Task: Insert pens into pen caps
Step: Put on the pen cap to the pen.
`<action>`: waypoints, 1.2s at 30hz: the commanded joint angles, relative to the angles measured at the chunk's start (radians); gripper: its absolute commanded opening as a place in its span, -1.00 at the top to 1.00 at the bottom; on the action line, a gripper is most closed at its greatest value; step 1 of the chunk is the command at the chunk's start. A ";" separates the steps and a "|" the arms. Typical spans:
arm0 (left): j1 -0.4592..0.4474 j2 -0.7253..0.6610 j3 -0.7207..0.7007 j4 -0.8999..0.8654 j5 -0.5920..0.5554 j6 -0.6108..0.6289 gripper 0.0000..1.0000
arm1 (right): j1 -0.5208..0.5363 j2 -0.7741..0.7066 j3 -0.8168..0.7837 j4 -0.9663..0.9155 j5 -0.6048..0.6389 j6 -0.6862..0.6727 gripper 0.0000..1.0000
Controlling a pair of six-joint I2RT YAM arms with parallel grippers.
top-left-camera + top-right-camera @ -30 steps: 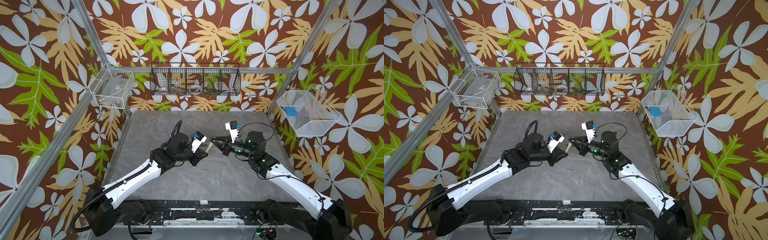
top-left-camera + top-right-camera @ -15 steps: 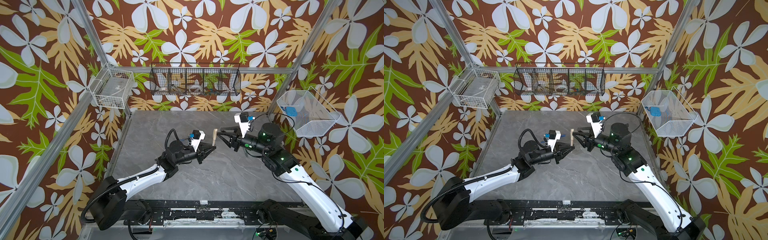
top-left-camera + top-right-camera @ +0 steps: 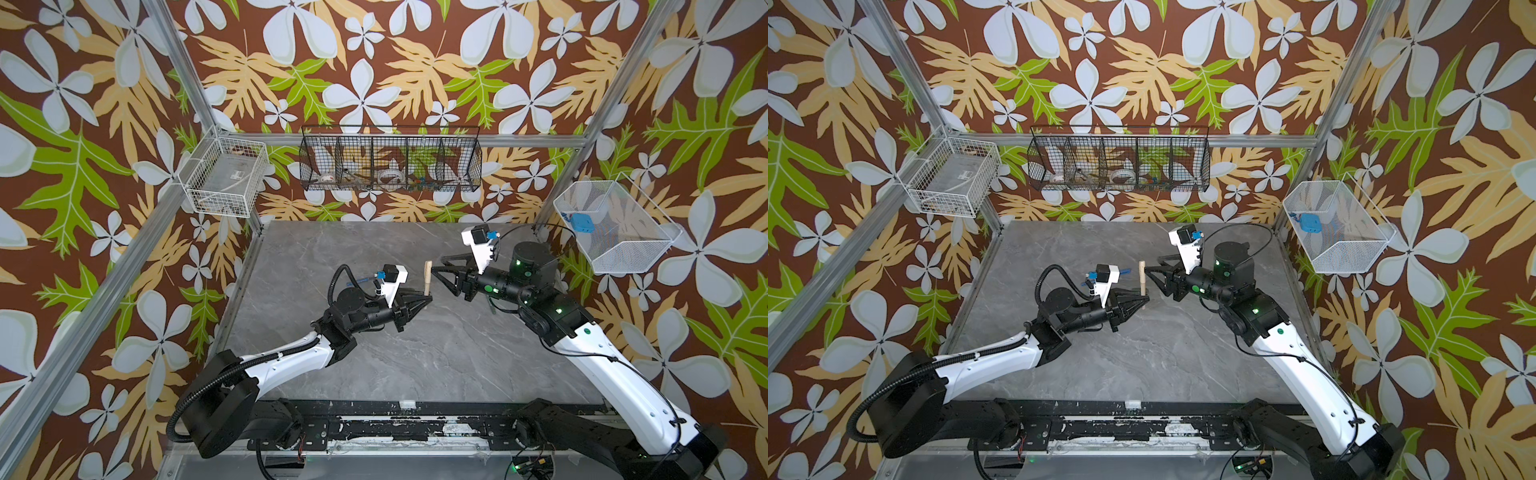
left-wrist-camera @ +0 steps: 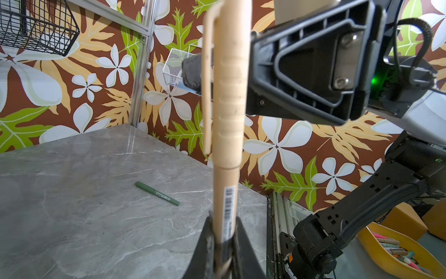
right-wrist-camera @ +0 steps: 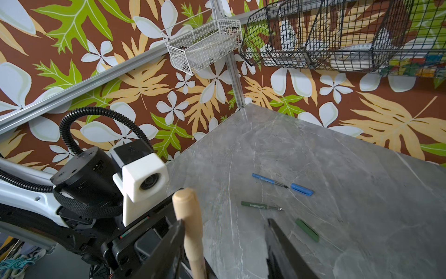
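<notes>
Withdrawal wants a straight line: right gripper (image 3: 437, 264), jaws parted, straddles the capped tan pen (image 3: 427, 277). Left gripper (image 3: 426, 296) clenches it upright.

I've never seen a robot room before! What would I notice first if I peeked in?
Probably the flower wallpaper all around. Next comes the tan pen, standing upright in the air over the middle of the grey table. The left gripper pinches its bottom end, and the right gripper hangs open right beside it.
</notes>
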 commanded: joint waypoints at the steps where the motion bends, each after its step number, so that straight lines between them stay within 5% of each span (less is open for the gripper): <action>1: -0.001 0.005 0.003 0.026 0.023 0.008 1.00 | 0.000 0.008 0.003 0.045 -0.044 0.012 -0.05; 21: -0.001 0.030 0.029 -0.001 0.019 0.027 1.00 | 0.001 0.058 0.004 0.084 -0.113 0.032 0.12; 36: -0.001 0.066 0.062 0.012 0.019 0.031 1.00 | 0.002 0.074 0.006 0.046 -0.157 0.025 0.76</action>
